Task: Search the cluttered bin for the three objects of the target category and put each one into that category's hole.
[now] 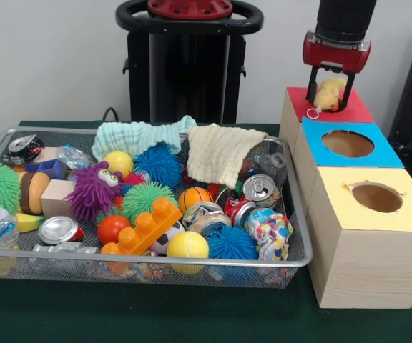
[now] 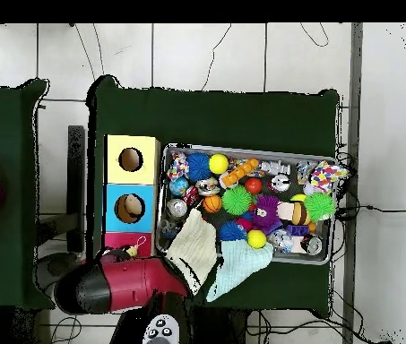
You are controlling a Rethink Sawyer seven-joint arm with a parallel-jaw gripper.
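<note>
My gripper (image 1: 330, 94) hangs over the red-topped box (image 1: 360, 111) at the far end of the row of boxes. It is open around a small yellow plush toy (image 1: 330, 91), and a white loop dangles from the toy toward the red top. Toy and fingers hide the red box's hole. In the overhead view the red arm (image 2: 121, 282) reaches over the red box (image 2: 115, 240), with the yellow toy (image 2: 133, 252) showing at its tip. The wire mesh bin (image 1: 156, 261) is full of mixed objects: crushed cans (image 1: 257, 188), spiky balls (image 1: 157, 163), plastic blocks (image 1: 145, 227) and cloths (image 1: 217, 150).
A blue-topped box (image 1: 317, 132) and a yellow-topped box (image 1: 349, 214), each with a round hole, stand in a row beside the bin's right side. A teal cloth (image 1: 138, 136) and a cream cloth drape over the bin's far rim. The bin (image 2: 242, 150) lies on green cloth.
</note>
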